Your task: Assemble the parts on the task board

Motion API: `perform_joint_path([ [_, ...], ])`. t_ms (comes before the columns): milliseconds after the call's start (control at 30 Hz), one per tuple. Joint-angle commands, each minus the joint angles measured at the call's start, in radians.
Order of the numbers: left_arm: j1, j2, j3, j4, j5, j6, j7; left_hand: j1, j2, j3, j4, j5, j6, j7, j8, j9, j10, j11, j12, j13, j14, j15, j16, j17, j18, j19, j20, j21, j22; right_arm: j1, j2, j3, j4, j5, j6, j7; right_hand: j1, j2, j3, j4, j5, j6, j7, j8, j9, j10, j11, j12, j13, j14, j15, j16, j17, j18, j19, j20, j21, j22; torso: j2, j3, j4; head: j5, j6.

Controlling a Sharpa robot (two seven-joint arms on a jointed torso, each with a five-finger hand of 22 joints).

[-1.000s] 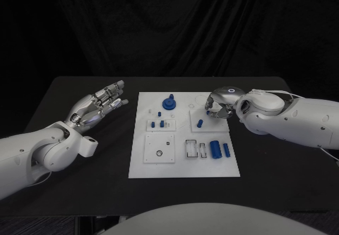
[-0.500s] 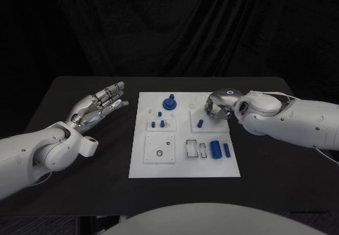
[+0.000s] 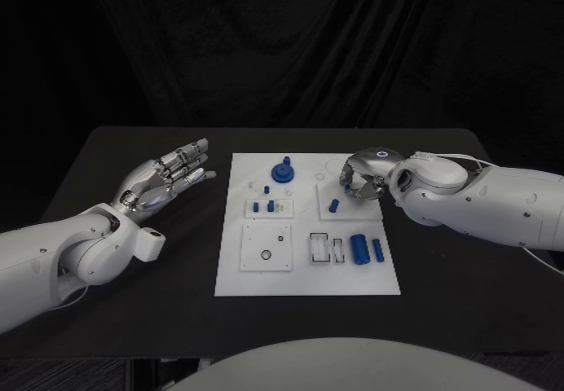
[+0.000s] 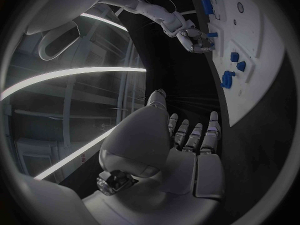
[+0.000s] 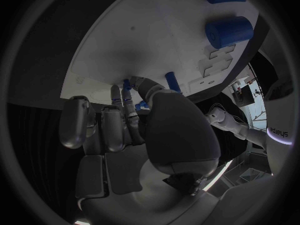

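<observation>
The white task board (image 3: 306, 277) lies in the middle of the table. My right hand (image 3: 362, 181) hovers over its far right sub-plate with the fingers curled in. A small blue part (image 5: 127, 84) shows pinched between the thumb and the fingertips. A blue peg (image 3: 334, 205) stands just beside that hand, also visible as the blue peg (image 5: 171, 81). A blue knob (image 3: 282, 171) and small blue pegs (image 3: 268, 204) stand further left. My left hand (image 3: 165, 175) floats open to the left of the board, fingers spread, holding nothing.
A thick blue cylinder (image 3: 359, 247) and a thinner blue piece (image 3: 376, 249) lie at the board's near right, beside rectangular slots (image 3: 319, 247). A square sub-plate (image 3: 266, 246) sits at the near left. Bare black table (image 3: 153, 309) surrounds the board.
My right forearm has barely moved, and its hand stays over the same sub-plate. The left hand has barely moved.
</observation>
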Motion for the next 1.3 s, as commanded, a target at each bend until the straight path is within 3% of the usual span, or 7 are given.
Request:
perform_joint_path([
  [33, -0.003, 0.003, 0.001, -0.001, 0.007, -0.004, 0.101, 0.012, 0.001, 0.001, -0.008, 0.008, 0.016, 0.006, 0.005, 0.002, 0.003, 0.006, 0.004, 0.001, 0.009, 0.003, 0.004, 0.002, 0.004, 0.011, 0.002, 0.004, 0.003, -0.008, 0.001, -0.003, -0.003, 0.003, 0.014, 0.004, 0.016, 0.007, 0.008, -0.011, 0.01, 0.014, -0.004, 0.01, 0.006, 0.016, -0.003, 0.006, 0.002, 0.028, -0.009, -0.004, -0.001, 0.012, -0.001, -0.009, -0.003, 0.163, 0.0, -0.0003, 0.0004, -0.001, 0.0],
  [200, -0.005, 0.007, 0.001, -0.006, 0.007, -0.001, 0.097, 0.022, -0.003, 0.002, -0.018, 0.025, 0.05, 0.028, 0.01, 0.006, 0.011, 0.006, 0.01, 0.002, 0.018, 0.006, 0.01, 0.003, 0.0, 0.024, 0.002, 0.01, 0.006, -0.008, 0.001, -0.003, -0.004, 0.003, 0.025, 0.001, 0.031, 0.013, 0.017, -0.027, 0.018, 0.038, -0.007, 0.025, 0.019, 0.032, -0.006, 0.004, -0.001, 0.028, -0.012, -0.004, -0.003, 0.013, -0.001, -0.013, -0.005, 0.163, 0.0, -0.0006, 0.0001, 0.001, 0.0],
  [267, -0.005, 0.009, 0.001, -0.008, 0.007, 0.0, 0.094, 0.024, -0.003, 0.003, -0.021, 0.031, 0.054, 0.031, 0.01, 0.007, 0.013, 0.007, 0.012, 0.003, 0.02, 0.007, 0.011, 0.004, -0.002, 0.027, 0.002, 0.012, 0.007, -0.008, 0.001, -0.003, -0.005, 0.003, 0.026, 0.0, 0.041, 0.017, 0.027, -0.038, 0.0, 0.041, -0.008, 0.028, 0.025, 0.043, -0.008, 0.002, -0.003, 0.027, -0.014, -0.005, -0.005, 0.013, -0.001, -0.015, -0.005, 0.163, 0.0, -0.0006, 0.0004, 0.001, 0.0],
  [300, -0.006, 0.01, 0.001, -0.009, 0.007, 0.001, 0.093, 0.024, -0.003, 0.003, -0.021, 0.031, 0.054, 0.031, 0.01, 0.007, 0.013, 0.007, 0.012, 0.003, 0.02, 0.007, 0.011, 0.004, -0.002, 0.027, 0.002, 0.012, 0.007, -0.008, 0.002, -0.003, -0.005, 0.003, 0.026, 0.0, 0.044, 0.018, 0.035, -0.043, -0.019, 0.04, -0.008, 0.028, 0.029, 0.048, -0.009, -0.001, -0.005, 0.027, -0.015, -0.005, -0.005, 0.013, -0.001, -0.016, -0.005, 0.163, 0.0, -0.0006, 0.0004, 0.001, 0.0],
  [633, -0.008, 0.015, 0.001, -0.019, 0.007, 0.009, 0.081, 0.027, -0.003, 0.003, -0.024, 0.046, 0.056, 0.036, 0.01, 0.006, 0.015, 0.011, 0.013, 0.003, 0.032, 0.013, 0.018, 0.006, -0.005, 0.049, 0.004, 0.022, 0.025, -0.008, 0.001, -0.003, -0.005, 0.003, 0.023, 0.001, 0.048, 0.02, 0.052, -0.056, -0.033, 0.051, -0.014, 0.036, 0.042, 0.075, -0.016, -0.001, -0.006, 0.026, -0.02, -0.009, -0.012, 0.013, -0.001, -0.02, -0.004, 0.163, -0.001, -0.001, 0.0017, 0.002, 0.0],
  [1300, -0.012, 0.017, 0.001, -0.027, 0.007, 0.011, 0.07, 0.028, -0.001, 0.004, -0.026, 0.056, 0.06, 0.041, 0.01, 0.006, 0.015, 0.014, 0.014, 0.003, 0.039, 0.019, 0.022, 0.007, -0.01, 0.063, 0.004, 0.029, 0.031, -0.006, -0.016, -0.002, 0.018, 0.003, -0.06, 0.014, 0.057, 0.028, 0.062, -0.073, -0.059, 0.086, -0.026, 0.057, 0.068, 0.119, -0.029, -0.005, -0.01, 0.023, -0.031, -0.017, -0.024, 0.013, -0.002, -0.03, -0.007, 0.163, -0.001, -0.0015, 0.0011, 0.006, 0.0],
])
